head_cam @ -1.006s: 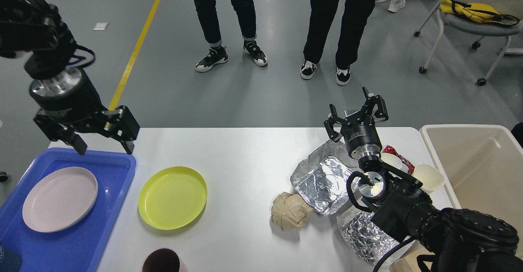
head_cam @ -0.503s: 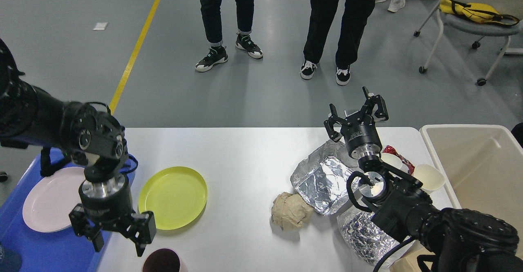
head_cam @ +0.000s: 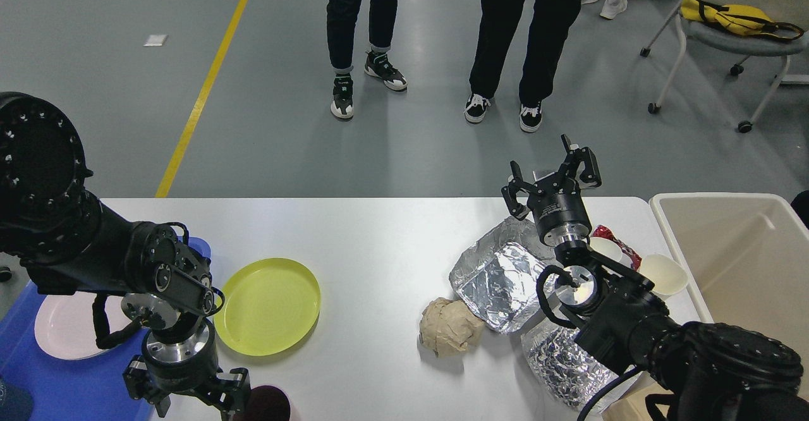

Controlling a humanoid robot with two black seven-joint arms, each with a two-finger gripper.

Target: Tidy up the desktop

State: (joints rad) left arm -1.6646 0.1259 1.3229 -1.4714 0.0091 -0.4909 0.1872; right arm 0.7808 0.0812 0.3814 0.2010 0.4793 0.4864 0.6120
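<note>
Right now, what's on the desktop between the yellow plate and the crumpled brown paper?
Nothing: in the head view, bare white desktop runs from the yellow plate to the crumpled brown paper.

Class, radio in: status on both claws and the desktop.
Left claw open at dark cup. Right claw open, empty. Desktop cluttered: yellow plate, foil.

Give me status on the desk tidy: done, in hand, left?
Done: pink plate sits in the blue tray. In hand: nothing; left tool is by the dark cup, right tool open, empty. Left on the desktop: yellow plate, foil, paper wad, white cups.
</note>
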